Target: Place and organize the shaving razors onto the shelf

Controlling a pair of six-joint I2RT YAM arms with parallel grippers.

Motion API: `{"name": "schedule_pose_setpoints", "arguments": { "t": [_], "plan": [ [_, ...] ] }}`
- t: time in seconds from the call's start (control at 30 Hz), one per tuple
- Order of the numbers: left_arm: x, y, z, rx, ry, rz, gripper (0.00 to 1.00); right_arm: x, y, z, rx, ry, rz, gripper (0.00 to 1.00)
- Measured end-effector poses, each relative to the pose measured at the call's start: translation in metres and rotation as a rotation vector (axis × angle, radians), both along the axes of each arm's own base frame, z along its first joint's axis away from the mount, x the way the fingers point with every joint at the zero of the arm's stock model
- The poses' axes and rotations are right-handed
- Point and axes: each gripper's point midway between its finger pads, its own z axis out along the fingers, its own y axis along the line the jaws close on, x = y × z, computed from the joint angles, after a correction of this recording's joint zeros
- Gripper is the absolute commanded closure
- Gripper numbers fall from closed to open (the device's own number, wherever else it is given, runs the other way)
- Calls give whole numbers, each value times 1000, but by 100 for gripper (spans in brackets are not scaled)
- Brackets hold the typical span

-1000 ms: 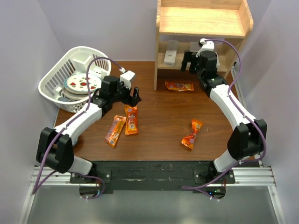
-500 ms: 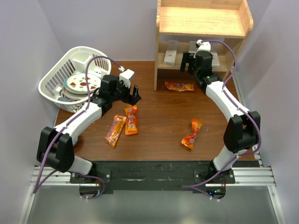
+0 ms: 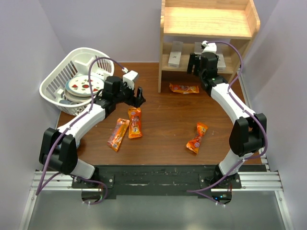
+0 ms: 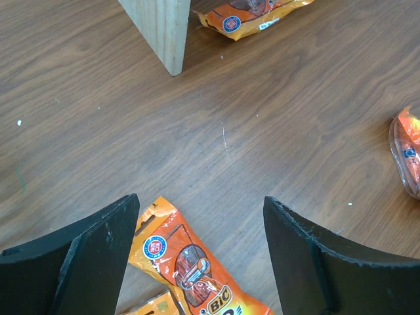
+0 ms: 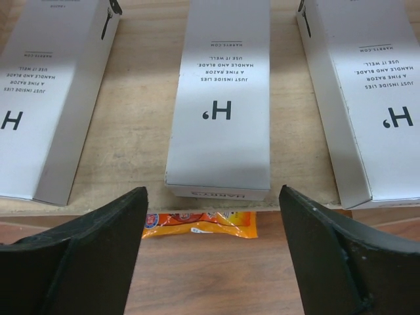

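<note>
Three white Harry's razor boxes lie side by side on the lower board of the wooden shelf (image 3: 206,21): left (image 5: 52,98), middle (image 5: 220,98) and right (image 5: 364,98). My right gripper (image 5: 213,193) is open and empty. It hovers at the shelf's front edge, facing the middle box without touching it. In the top view it (image 3: 198,62) is at the shelf's lower opening, and one box (image 3: 175,53) shows beside it. My left gripper (image 3: 137,96) is open and empty over the table; in its wrist view it (image 4: 200,203) sits above an orange BIC packet (image 4: 197,269).
Several orange packets lie on the table: one in front of the shelf (image 3: 184,88), two near the left gripper (image 3: 135,122) (image 3: 118,134), one at the right (image 3: 197,138). A white basket (image 3: 57,81) holding plates (image 3: 84,86) stands at the left. The shelf's side panel (image 4: 161,26) is ahead of the left gripper.
The right arm has moved only a little, and its gripper still faces the shelf's lower opening squarely. The left gripper has hardly moved.
</note>
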Motion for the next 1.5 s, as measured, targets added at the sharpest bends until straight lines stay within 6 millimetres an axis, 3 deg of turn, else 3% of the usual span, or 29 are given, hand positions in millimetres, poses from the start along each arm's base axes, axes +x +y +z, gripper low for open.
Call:
{"name": "schedule_pose_setpoints", "arguments": {
  "t": [0.2, 0.37, 0.5, 0.97, 1.5],
  "plan": [
    [1, -1, -1, -1, 2, -3, 18, 1, 2, 1, 15, -5, 6, 28],
    [2, -1, 0, -2, 1, -3, 18, 1, 5, -2, 29, -1, 13, 16],
    [2, -1, 0, -1, 0, -4, 18, 1, 2, -11, 36, 18, 6, 25],
    [1, -3, 0, -14, 10, -2, 19, 0, -1, -11, 68, -4, 19, 48],
    [3, -7, 7, -39, -13, -14, 19, -6, 4, -11, 145, 1, -44, 44]
  ]
}}
